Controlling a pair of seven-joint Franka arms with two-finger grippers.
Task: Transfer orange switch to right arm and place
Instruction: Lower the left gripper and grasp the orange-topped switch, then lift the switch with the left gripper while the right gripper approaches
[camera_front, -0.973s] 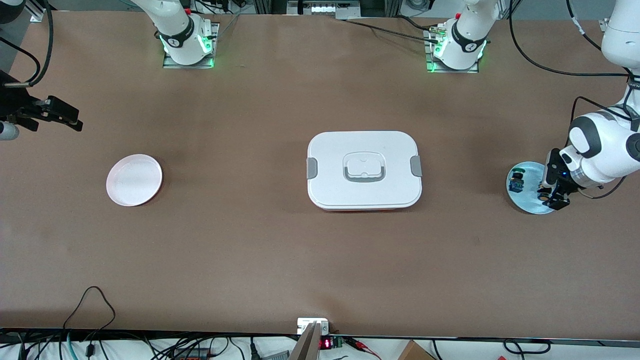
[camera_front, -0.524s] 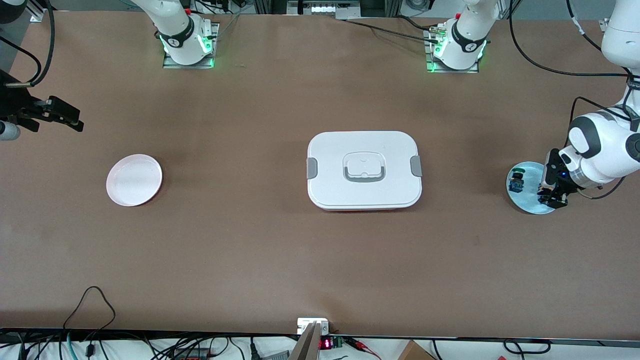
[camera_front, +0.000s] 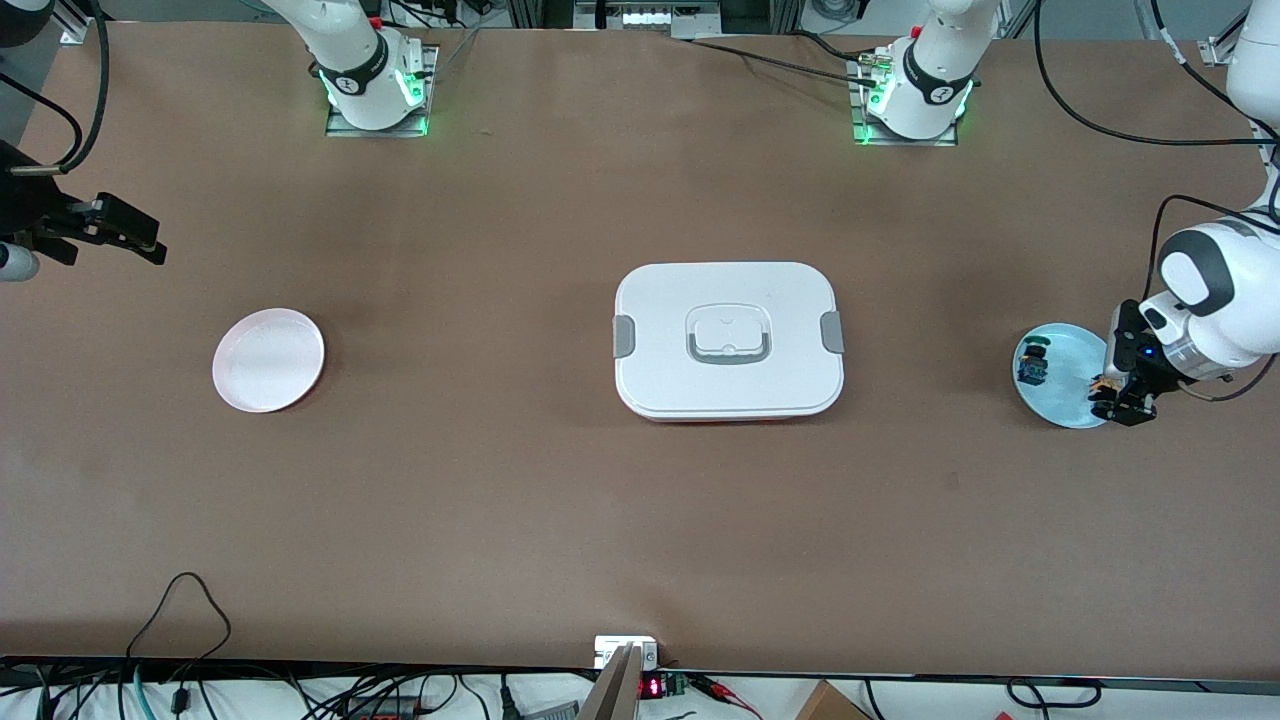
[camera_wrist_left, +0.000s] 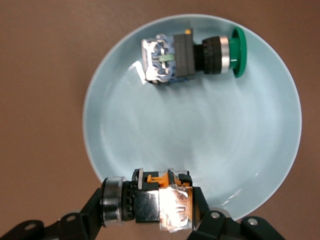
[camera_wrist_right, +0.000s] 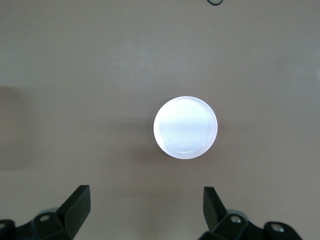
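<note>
My left fingers (camera_wrist_left: 200, 210) are pinched on the orange switch (camera_wrist_left: 160, 202), which lies sideways between them, its silver-ringed cap end pointing out past one finger and its foil-bright body against the other. My left gripper (camera_front: 1117, 400) holds it just above the edge of the pale blue plate (camera_front: 1065, 395) at the left arm's end of the counter (camera_front: 640, 520), the part of the rim nearest that arm. On that same plate, well apart from my grip, the green-capped switch (camera_wrist_left: 192, 55) with its blue body lies on its side near the plate's farther rim; nothing lies between the two. In the middle of the counter sits a white lidded box (camera_front: 728, 340) with grey latches at both ends and a handle recess on top. At the right arm's end, a small pink-white plate (camera_front: 268, 360) lies bare on the counter. My right gripper (camera_wrist_right: 145, 205) waits in the air over that end of the counter, its fingers spread wide and holding nothing, the pink-white plate showing below it.
</note>
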